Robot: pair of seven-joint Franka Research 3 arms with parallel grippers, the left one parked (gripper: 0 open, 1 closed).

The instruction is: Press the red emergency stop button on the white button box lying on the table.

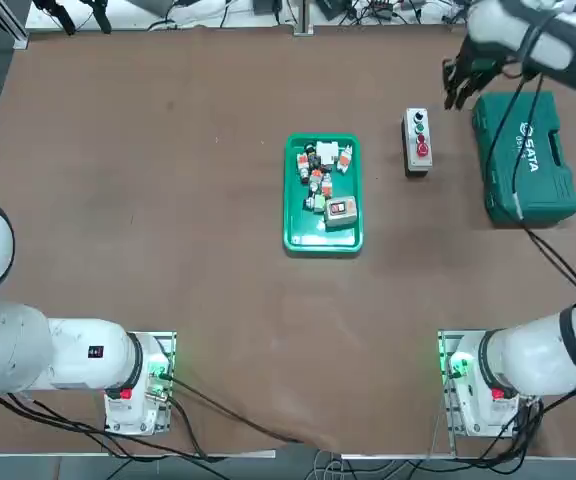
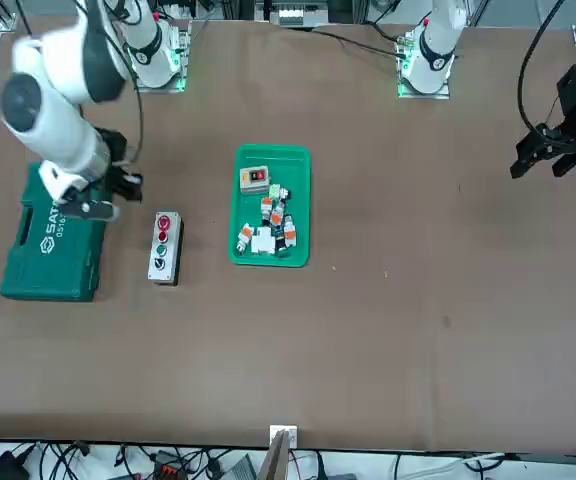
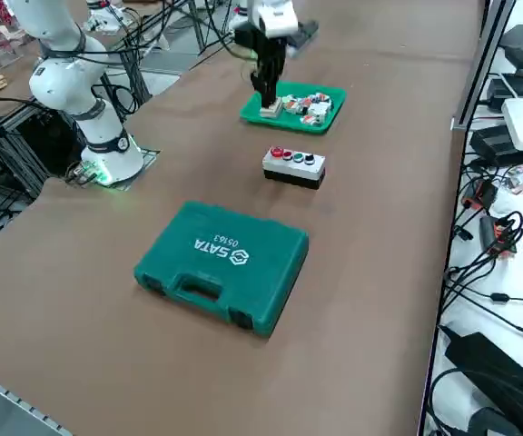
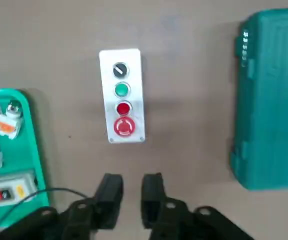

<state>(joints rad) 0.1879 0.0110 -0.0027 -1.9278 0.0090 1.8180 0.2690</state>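
The white button box (image 1: 417, 142) lies on the brown table (image 1: 188, 250) between a green tray and a green case. Its buttons run in a row, with the red emergency stop button (image 1: 422, 151) the largest, at the end nearer the robot. Box (image 4: 121, 95) and red button (image 4: 123, 127) show plainly in the right wrist view, also in the front view (image 2: 164, 247) and side view (image 3: 293, 167). My right gripper (image 1: 460, 85) hangs well above the table, beyond the box and slightly right of it. The gripper (image 4: 132, 187) is open by a narrow gap, holding nothing.
A green tool case (image 1: 523, 160) lies right of the box, under my right arm's cable. A green tray (image 1: 288, 190) with several small parts sits left of the box. The parked left arm stays at the near left.
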